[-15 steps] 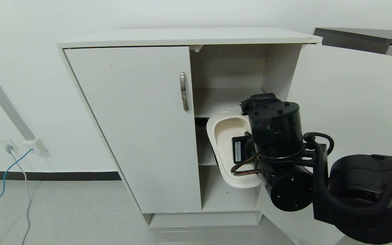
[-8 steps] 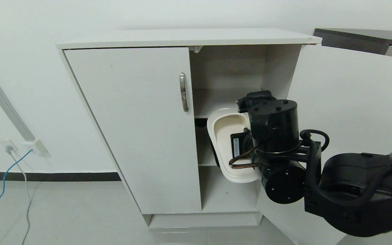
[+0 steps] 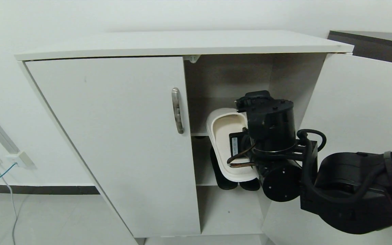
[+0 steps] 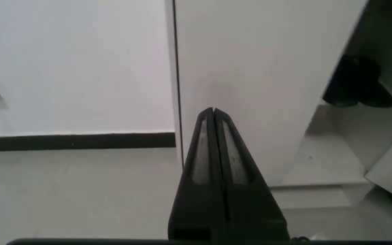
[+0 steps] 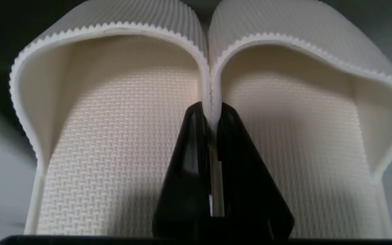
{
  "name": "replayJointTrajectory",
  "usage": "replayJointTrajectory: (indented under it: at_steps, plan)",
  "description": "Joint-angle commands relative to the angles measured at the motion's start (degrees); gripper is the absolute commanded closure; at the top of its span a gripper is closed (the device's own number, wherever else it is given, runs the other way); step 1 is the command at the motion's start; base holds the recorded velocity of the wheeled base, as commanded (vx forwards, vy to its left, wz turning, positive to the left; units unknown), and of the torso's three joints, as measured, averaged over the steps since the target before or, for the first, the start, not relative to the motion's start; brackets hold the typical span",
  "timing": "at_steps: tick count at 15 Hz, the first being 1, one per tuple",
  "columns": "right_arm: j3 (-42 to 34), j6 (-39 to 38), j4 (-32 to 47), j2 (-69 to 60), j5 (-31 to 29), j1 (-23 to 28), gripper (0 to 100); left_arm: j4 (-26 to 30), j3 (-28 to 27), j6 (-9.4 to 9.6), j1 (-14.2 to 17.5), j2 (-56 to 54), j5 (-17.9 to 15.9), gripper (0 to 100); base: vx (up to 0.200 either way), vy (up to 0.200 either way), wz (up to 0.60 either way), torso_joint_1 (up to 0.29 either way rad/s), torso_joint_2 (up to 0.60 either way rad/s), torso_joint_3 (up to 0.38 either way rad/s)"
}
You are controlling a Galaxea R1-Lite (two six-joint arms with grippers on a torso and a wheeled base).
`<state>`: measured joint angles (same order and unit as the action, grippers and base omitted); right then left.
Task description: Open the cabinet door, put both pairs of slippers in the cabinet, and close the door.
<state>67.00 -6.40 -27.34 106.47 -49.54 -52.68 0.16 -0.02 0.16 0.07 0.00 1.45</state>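
My right claw (image 5: 211, 112) is clamped on the pair of cream ribbed foam slippers (image 5: 114, 143), its fingers nipping the two inner edges together so the slippers sit side by side. From the head view the cream slippers (image 3: 225, 136) hang upright, toes up, at the open right half of the white two-door cabinet (image 3: 182, 41). They cross in front of the upper shelf's edge (image 3: 199, 134). I cannot tell whether they touch the shelf.

Below them a pair of black slippers (image 3: 228, 182) stands on the middle shelf, toes pointing into the cabinet. The right-hand cabinet door (image 3: 362, 109) is swung wide open. The left-hand door (image 3: 114, 136) is closed, with its metal bar handle (image 3: 177, 110) near the inner edge.

My left claw (image 4: 214, 116) is pressed fully together with nothing in it, low down and aimed at the foot of the closed door, above the grey tiled floor (image 4: 80, 190). From that wrist view I also see the black slippers (image 4: 356, 82) on their shelf.
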Motion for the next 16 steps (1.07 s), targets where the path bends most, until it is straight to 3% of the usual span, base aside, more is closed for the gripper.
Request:
replayJointTrajectory:
  at_steps: [1,5,16]
  plan:
    - [0.41,-0.02,0.01,0.31,0.15,0.47,100,0.02,0.02,-0.07,0.01,0.0,-0.04,100,0.0,0.0,0.0,0.0,0.0,0.0]
    - [3.14,-0.37,0.01,3.04,1.82,3.98,100,0.02,-0.06,-0.07,0.01,0.0,-0.04,100,0.0,0.0,0.0,0.0,0.0,0.0]
    - [23.18,-0.37,7.13,14.46,5.77,10.84,100,0.02,0.02,-0.16,0.01,0.09,0.04,100,0.0,0.0,0.0,0.0,0.0,0.0]
